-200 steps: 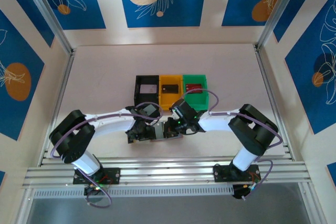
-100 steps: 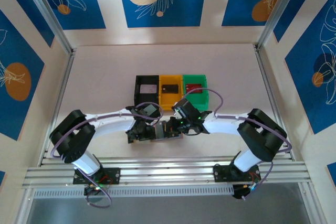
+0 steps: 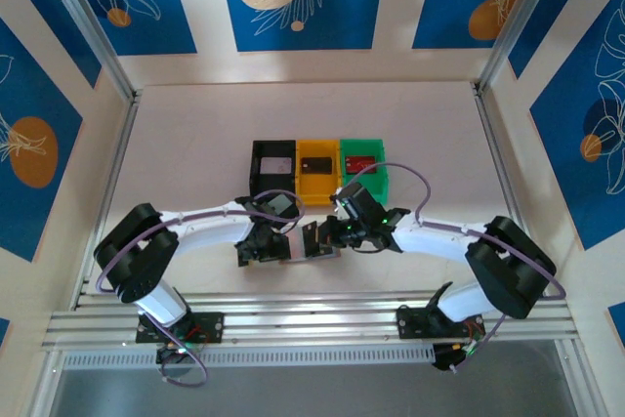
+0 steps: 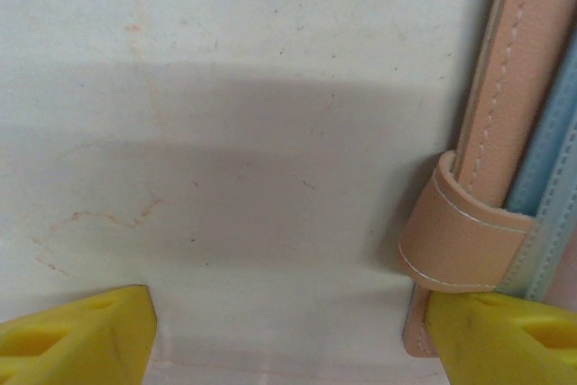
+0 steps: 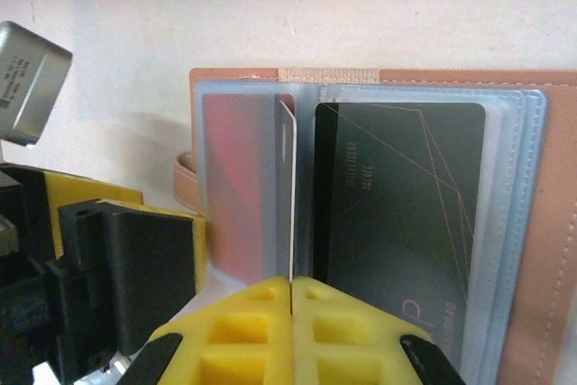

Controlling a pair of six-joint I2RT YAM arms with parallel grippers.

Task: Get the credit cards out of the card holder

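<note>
At the half-hidden card holder (image 5: 361, 76) — right claw (image 5: 291, 288) pinches an edge-on card (image 5: 286, 178), left claw (image 4: 288, 331) gapes

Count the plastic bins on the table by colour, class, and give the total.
Black bin: 1
Yellow bin: 1
Green bin: 1
Total: 3
</note>
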